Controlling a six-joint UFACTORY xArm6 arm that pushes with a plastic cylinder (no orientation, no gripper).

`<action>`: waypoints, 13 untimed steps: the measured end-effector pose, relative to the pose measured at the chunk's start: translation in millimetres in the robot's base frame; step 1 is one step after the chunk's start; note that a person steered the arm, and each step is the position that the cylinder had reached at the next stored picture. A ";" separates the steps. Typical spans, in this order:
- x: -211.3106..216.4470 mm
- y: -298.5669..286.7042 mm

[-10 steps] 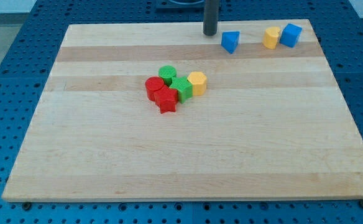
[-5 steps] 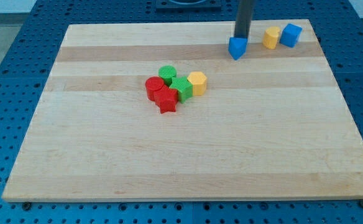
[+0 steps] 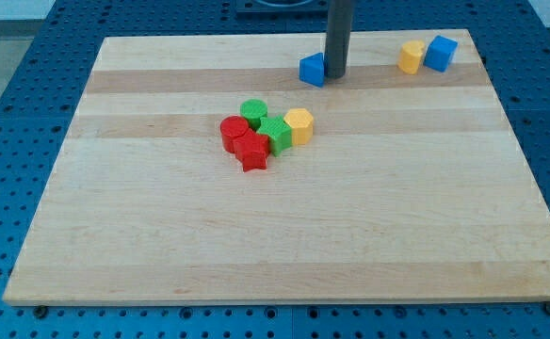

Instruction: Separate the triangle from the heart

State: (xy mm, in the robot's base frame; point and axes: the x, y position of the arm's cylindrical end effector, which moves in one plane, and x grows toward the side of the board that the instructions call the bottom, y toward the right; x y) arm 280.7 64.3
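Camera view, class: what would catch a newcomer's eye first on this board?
The dark rod stands near the view's top, my tip right against the blue triangle on its right side. Mid-board, a tight cluster of red, green and yellow blocks huddles together. A yellow heart and blue block sit top right.

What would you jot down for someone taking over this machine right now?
No hand here: my tip sits against the view's right side of the blue triangle.
The yellow heart is near the view's top right, beside a blue block.
Done: a clear gap lies between triangle and heart.
Left: perhaps a little more push toward the view's left.
The red and green cluster is mid-board.
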 end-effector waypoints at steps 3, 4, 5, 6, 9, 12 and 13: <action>-36.0 -27.3; -32.0 -34.9; -20.7 -35.9; -4.0 -35.9; 35.6 -35.9; 61.0 -35.9; 61.8 -34.2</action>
State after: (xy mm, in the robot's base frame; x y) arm 342.5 30.1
